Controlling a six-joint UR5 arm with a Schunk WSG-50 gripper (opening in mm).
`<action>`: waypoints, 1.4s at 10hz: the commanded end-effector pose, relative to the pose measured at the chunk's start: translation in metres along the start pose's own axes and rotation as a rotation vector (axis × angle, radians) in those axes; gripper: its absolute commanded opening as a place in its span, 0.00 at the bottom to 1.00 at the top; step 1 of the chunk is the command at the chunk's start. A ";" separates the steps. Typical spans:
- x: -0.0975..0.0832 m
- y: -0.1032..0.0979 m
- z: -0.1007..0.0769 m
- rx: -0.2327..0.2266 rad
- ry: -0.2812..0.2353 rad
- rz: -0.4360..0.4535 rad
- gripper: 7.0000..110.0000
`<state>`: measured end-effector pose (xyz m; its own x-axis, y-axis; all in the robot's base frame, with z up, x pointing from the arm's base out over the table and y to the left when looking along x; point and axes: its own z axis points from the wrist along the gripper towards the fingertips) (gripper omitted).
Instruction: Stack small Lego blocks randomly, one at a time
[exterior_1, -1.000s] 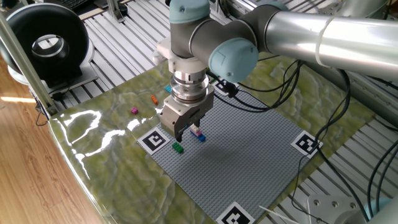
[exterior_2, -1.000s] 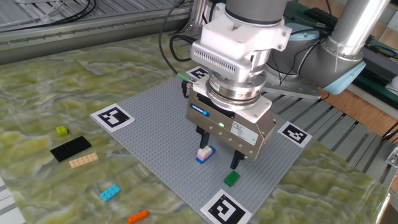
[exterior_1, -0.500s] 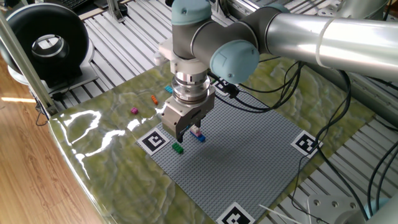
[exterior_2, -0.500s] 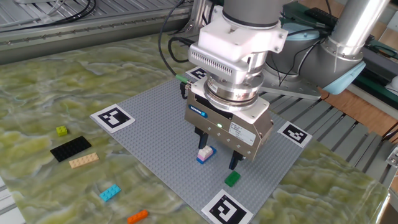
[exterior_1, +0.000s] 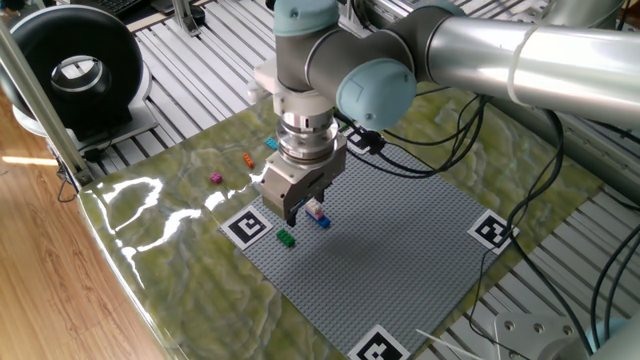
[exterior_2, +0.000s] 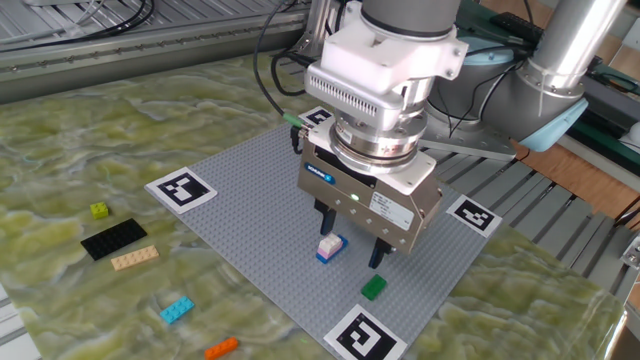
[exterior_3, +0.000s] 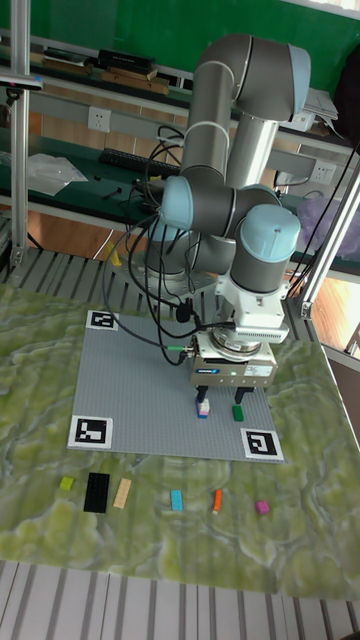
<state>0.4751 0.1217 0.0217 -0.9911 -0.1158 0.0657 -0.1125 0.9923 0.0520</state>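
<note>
Between blocks: tool above the small stack, nothing in its grip.
The stack (exterior_2: 329, 248), a white block on a pink one on a blue one, sits on the baseplate (exterior_2: 250, 190); a green block (exterior_2: 373, 287) lies near at 4 o'clock. The tool (exterior_2: 349, 236) hangs just over the stack, fingers apart and empty. Judged next: fetch another block, the green or a loose one such as the cyan (exterior_2: 176, 310) on the desk (exterior_2: 90, 130).

Three angled views, shared baseplate (exterior_2: 250, 215)
</note>
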 end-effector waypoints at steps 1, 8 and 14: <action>0.000 0.005 -0.003 -0.009 0.003 0.016 0.57; -0.005 0.009 0.002 -0.014 -0.012 0.020 0.57; -0.009 0.013 0.008 -0.018 -0.018 0.026 0.57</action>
<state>0.4794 0.1316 0.0164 -0.9935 -0.1008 0.0532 -0.0979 0.9937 0.0554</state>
